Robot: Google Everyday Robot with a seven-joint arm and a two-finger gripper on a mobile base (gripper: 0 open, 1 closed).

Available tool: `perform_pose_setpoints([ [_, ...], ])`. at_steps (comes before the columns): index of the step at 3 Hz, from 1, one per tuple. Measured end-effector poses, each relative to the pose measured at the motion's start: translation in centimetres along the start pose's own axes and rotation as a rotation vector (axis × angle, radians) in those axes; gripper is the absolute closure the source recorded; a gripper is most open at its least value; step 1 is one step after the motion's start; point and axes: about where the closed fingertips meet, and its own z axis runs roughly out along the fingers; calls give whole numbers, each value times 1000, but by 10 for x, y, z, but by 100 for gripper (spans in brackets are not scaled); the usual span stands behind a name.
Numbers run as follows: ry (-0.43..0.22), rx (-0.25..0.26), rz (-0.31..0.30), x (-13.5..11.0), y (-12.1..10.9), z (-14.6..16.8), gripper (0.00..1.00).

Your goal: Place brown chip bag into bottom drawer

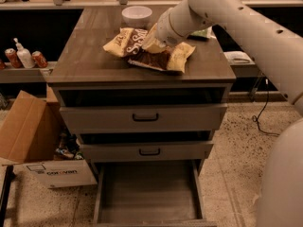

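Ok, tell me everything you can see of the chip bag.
The chip bag is a large crinkly, foil-looking pack, dark brown in the middle with pale yellow ends and big white lettering. It lies crumpled on the cabinet top, around the middle and nearer the front edge, just in front of the white bowl. The gripper is down on its upper middle, hiding part of it; a grasp cannot be confirmed. It is not yet in the open bottom drawer.

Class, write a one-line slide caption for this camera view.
Robot's tool at the brown chip bag atop the cabinet, bottom drawer open below.
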Motion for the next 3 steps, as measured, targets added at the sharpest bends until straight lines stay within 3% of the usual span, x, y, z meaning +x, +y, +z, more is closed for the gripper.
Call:
perform_pose_setpoints([
  [1, -23, 0, -10, -1, 0, -3, 100],
  [3, -36, -29, -9, -5, 3, -4, 58],
])
